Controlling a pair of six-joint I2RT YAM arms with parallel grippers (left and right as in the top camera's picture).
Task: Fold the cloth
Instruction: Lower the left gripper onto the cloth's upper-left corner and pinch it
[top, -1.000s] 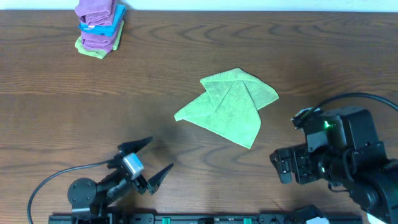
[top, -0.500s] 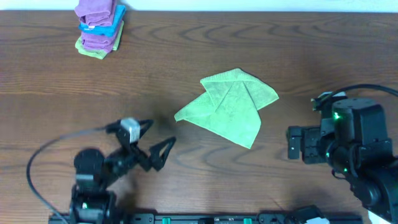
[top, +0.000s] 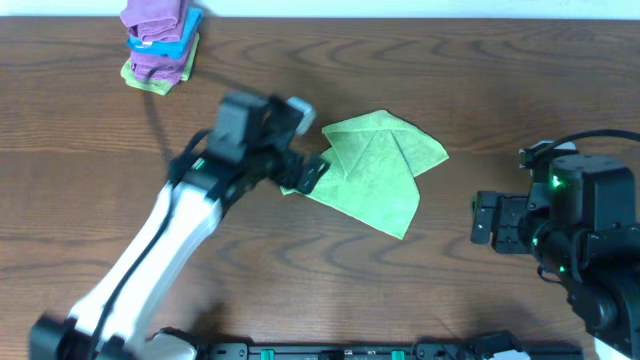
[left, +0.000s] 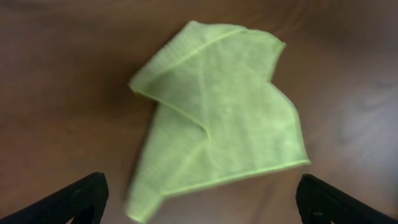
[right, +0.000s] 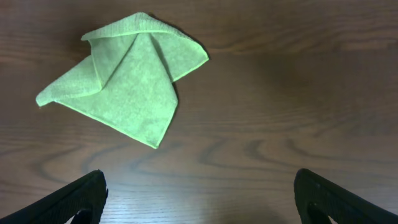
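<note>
Jaws spread wide on both sides, nothing held in either — the left jaws hover at the left tip of the cloth (top: 372, 172), the right jaws wait well apart from it, off to the right. Cloth sits mid-tabletop (top: 90, 150), rumpled, flaps lapped over one another, not spread flat. That's the danger, I'd say: close on that tip and the fingers (left: 87, 196) may pinch one layer and miss the one beneath, or snag both, and the fold comes out skewed. Smooth wood too — a one-sided pull could simply drag the whole cloth along, with nothing pinning its far side
</note>
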